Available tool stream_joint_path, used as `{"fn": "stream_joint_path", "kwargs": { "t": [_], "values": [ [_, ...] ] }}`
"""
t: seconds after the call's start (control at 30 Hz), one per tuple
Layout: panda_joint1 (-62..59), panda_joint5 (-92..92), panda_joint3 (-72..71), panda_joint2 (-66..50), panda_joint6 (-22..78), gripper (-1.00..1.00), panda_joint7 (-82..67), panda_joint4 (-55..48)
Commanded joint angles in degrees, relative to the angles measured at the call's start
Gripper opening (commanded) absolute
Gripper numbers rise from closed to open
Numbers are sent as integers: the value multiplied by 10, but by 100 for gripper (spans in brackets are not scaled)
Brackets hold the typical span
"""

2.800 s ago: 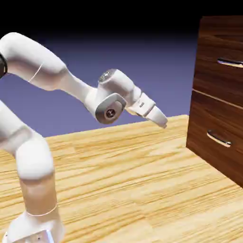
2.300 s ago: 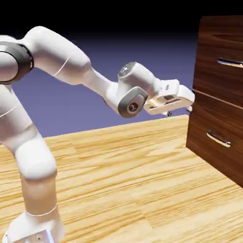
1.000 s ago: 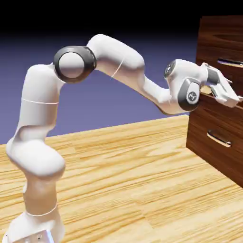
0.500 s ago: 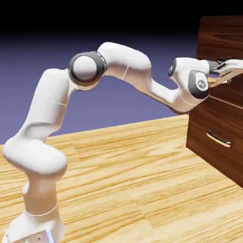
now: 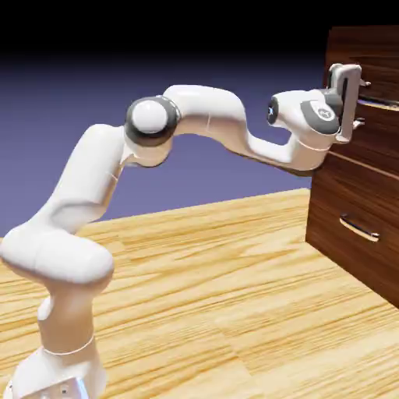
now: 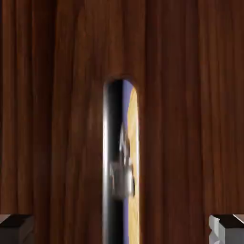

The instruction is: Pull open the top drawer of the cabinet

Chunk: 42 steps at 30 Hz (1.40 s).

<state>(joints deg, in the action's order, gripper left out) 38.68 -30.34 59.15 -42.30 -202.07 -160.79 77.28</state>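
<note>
Tool point(image 5: 352, 97) wide open, nothing held, right up at the top drawer point(image 5: 382, 125) front on the cabinet point(image 5: 354, 195) at right of the counter point(image 5: 218, 296). Hand view: silver handle point(image 6: 119, 162) centred between the two fingertips point(image 6: 14, 228), wood filling the rest; contact can't be told

Simulated tabletop scene, wood table point(image 5: 234, 296), blue-violet backdrop point(image 5: 195, 132)
</note>
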Motion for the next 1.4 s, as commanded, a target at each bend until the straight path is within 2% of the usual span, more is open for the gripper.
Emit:
{"fn": "stream_joint_path", "kwargs": {
  "t": [0.0, 0.47, 0.5, 0.7, 0.93, 1.37],
  "values": [
    [-16, -25, -18, -3, 9, 0, 17, -19],
    [-240, -370, -271, -39, 132, 0, 257, -287],
    [-240, -370, -271, -39, 132, -100, 257, -287],
    [-190, -377, -167, -43, 102, -100, 332, -269],
    [-148, -468, -66, -51, 74, -100, 497, -280],
    [-178, -788, -143, -38, 95, -100, 765, -350]
  ]
}}
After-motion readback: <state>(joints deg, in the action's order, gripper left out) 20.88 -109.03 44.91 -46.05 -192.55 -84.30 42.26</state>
